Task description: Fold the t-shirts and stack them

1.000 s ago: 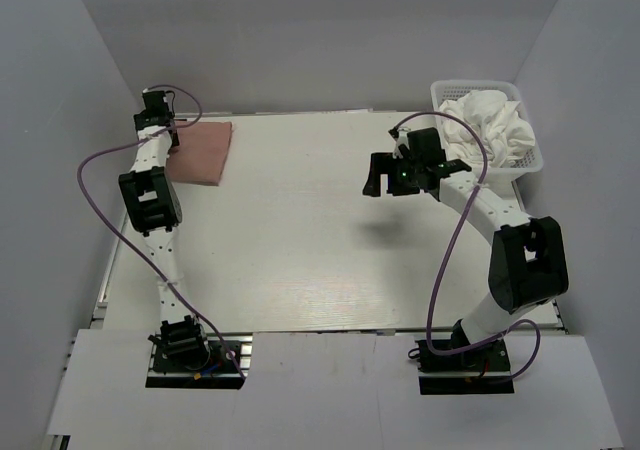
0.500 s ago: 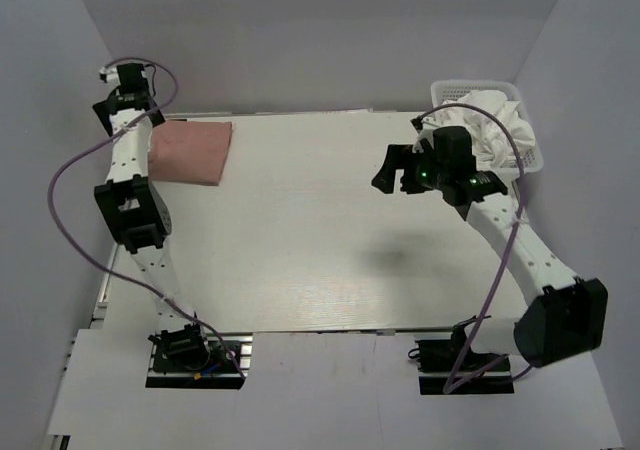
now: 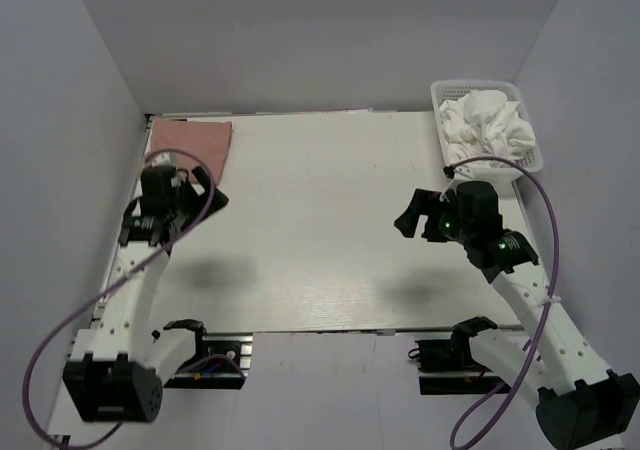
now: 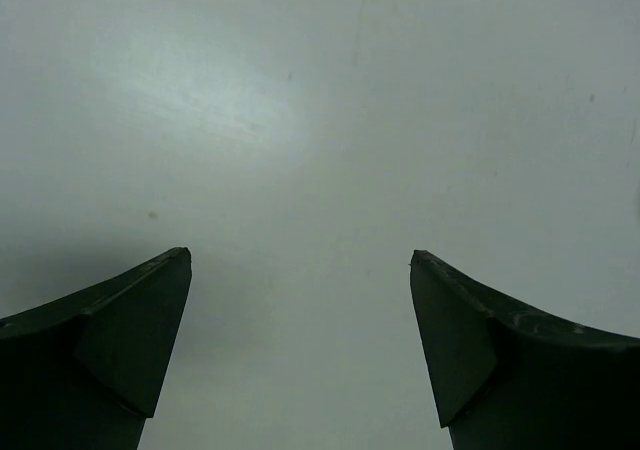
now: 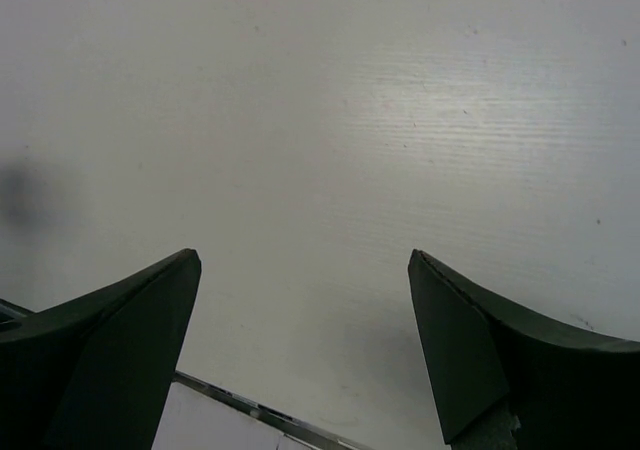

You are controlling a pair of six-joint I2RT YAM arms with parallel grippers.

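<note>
My left claw and right claw gape wide, empty, over the desk. The white t-shirts are heaped in the mesh basket, and the folded pink t-shirt lies far left of it. I risk snagging mesh, or lifting several tangled tees together.

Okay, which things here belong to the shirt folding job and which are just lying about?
Job: folded pink t-shirt; heaped white t-shirts.
Just there: white mesh basket holding the white ones; table.

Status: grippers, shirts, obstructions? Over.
Left gripper open, empty; right gripper open, empty. Folded dusty pink cloth t-shirt far-left corner; crumpled white t-shirts in white plastic mesh basket. No obstruction seen.
</note>
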